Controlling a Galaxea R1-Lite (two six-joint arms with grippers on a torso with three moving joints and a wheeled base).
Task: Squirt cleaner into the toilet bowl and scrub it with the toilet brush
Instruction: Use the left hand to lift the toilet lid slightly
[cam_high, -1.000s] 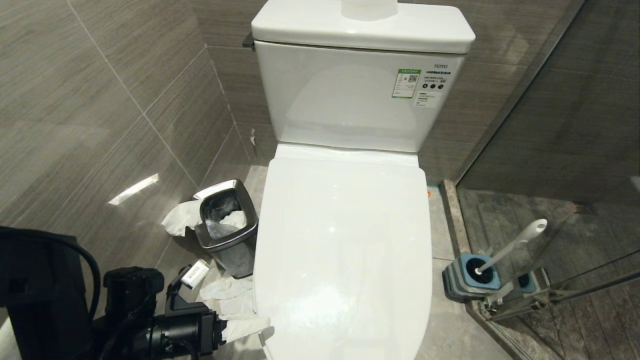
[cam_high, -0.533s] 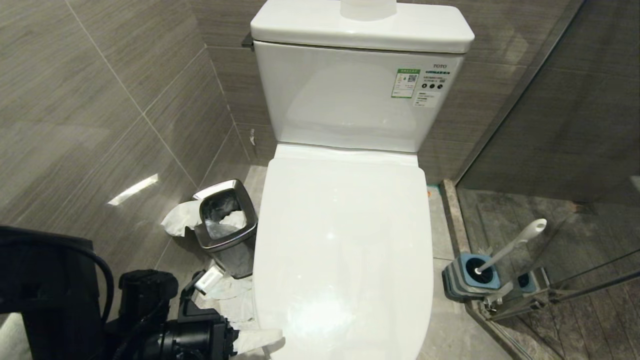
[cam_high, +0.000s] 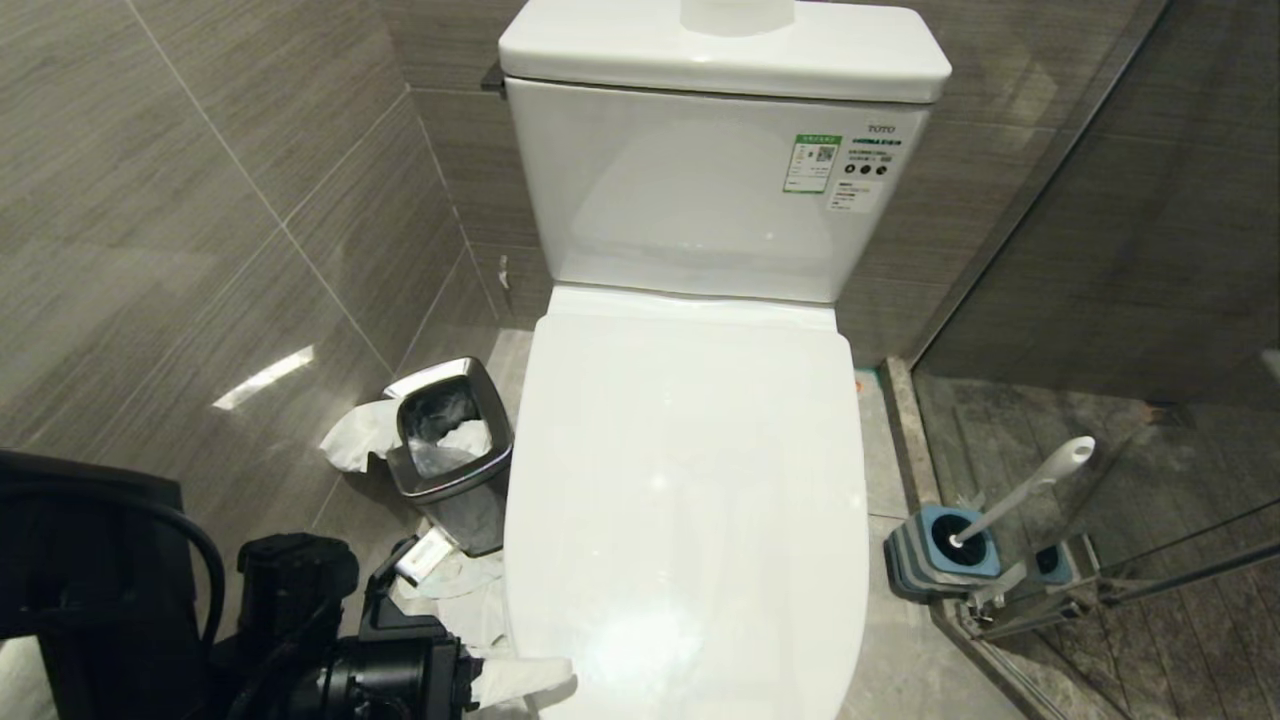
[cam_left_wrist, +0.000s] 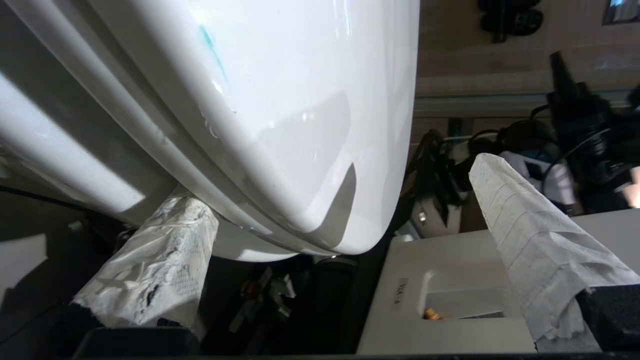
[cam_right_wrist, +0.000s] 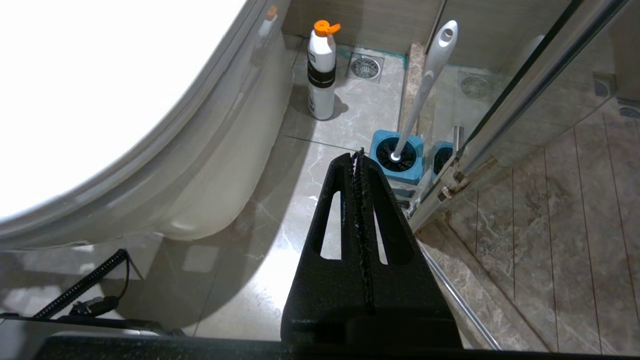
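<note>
Head view shows the toilet bowl (cam_high: 686, 500) with its lid down, so the basin is covered and no pool of cleaner can be seen; only a thin turquoise streak of the cleaner (cam_left_wrist: 214, 47) marks the white surface in the left wrist view. The left gripper (cam_left_wrist: 345, 235) sits at the lid's front left edge with its jaws spread wide, 1 paper-wrapped finger (cam_left_wrist: 155, 270) tucked just under the rim and the other (cam_left_wrist: 530, 250) standing clear, gripping nothing yet. The lid looks like stiff, light, glossy plastic, likely slippery, so the front lip is the sensible place to hook and lift it, slowly, as it pivots at the back. The toilet brush (cam_high: 1020, 493) stands tilted in its blue-and-grey holder (cam_high: 935, 555) on the floor to the toilet's right, beside the glass partition (cam_right_wrist: 525, 95). Its slim handle should be light and rigid; I would grasp it along the upper shaft below the holed end. The right gripper (cam_right_wrist: 361, 165) is pressed shut, empty, hanging low near the brush.
</note>
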